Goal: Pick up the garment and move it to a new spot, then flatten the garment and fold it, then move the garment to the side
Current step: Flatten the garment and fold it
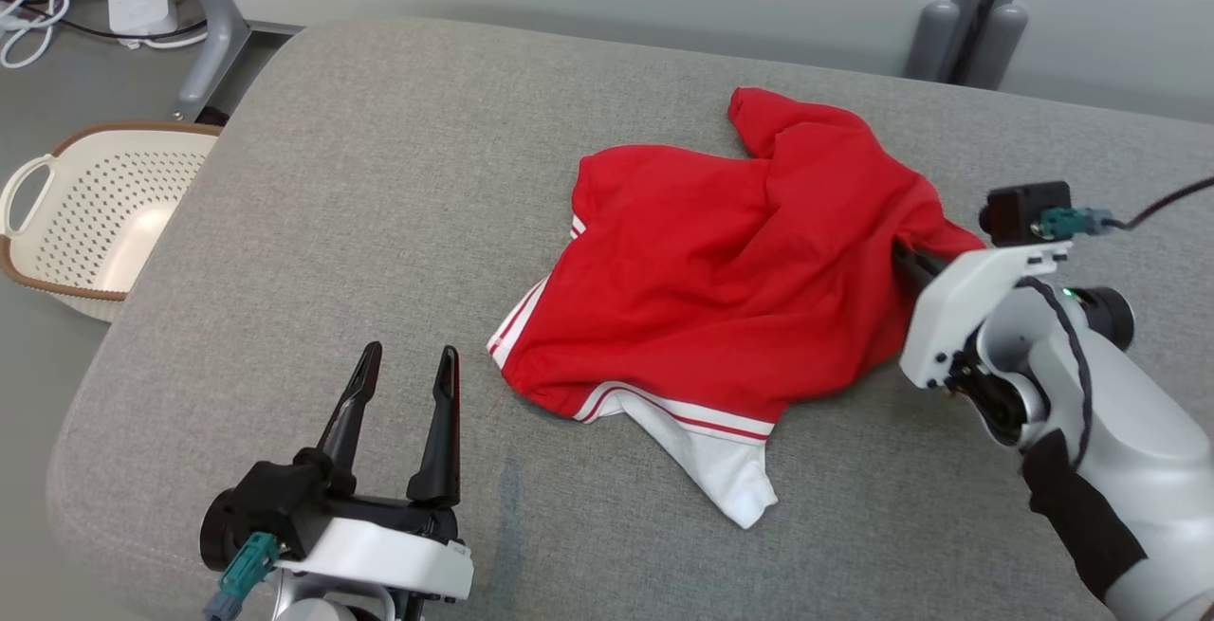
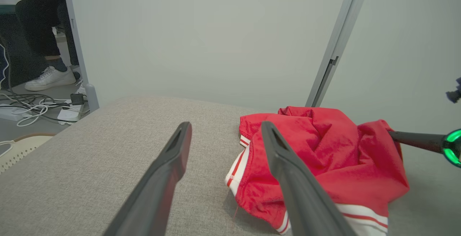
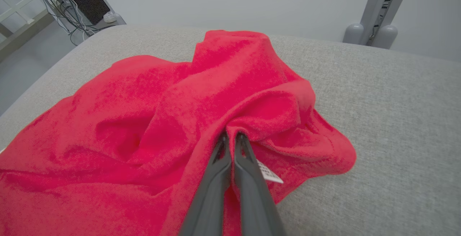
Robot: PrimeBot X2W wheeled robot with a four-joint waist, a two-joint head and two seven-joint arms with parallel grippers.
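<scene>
garment (image 1: pixel 721 289): red, crumpled on the grey cushion (image 1: pixel 379 175), just ahead-right of the left gripper (image 1: pixel 410 351)
right gripper (image 3: pixel 230 137): pinched tight on a fold at its edge
left gripper: wide open, empty
handling: soft, light, floppy I'd guess; grab the hem

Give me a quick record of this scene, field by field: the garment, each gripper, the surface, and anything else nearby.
item: red garment with white striped trim, crumpled, lying on the cushion
surface: grey padded cushion
right gripper: shut, pinching a fold at the garment's right edge
left gripper: open, holding nothing, apart from the garment, off its lower left corner
nearby: cream perforated basket on the floor beside the cushion's left end
task stage: garment gripped, not yet flattened or folded
</scene>
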